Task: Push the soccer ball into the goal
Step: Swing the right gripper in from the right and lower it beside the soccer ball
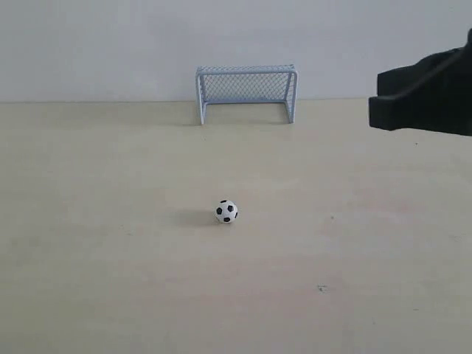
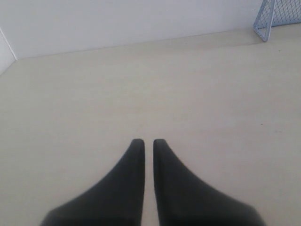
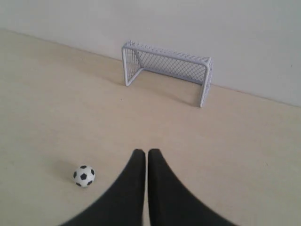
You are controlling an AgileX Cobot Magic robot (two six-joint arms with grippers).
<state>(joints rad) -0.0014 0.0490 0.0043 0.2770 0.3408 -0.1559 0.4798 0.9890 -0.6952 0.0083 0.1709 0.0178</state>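
**Q:** Which parts are cut off or hard to read?

**A:** In the exterior view the right arm [image 1: 431, 92] is a dark, blurred block truncated by the right edge, and its jaws cannot be made out there. The left wrist view catches only one corner post of the goal [image 2: 266, 19].

**Q:** How are the arms posed?

**A:** The right arm sits to the right of the goal, apart from it. In its wrist view the right jaws point between ball and goal, with black fingers [image 3: 134, 188] closed to a hairline slit, gripping nothing. The left jaws show a narrow gap between their fingers [image 2: 127, 183], also empty, over bare surface [image 2: 94, 94].

**Q:** Where is the ball?

**A:** The soccer ball [image 1: 226, 212] rests on the surface, in front of the goal mouth and well apart from it, away from the right fingertips and untouched.
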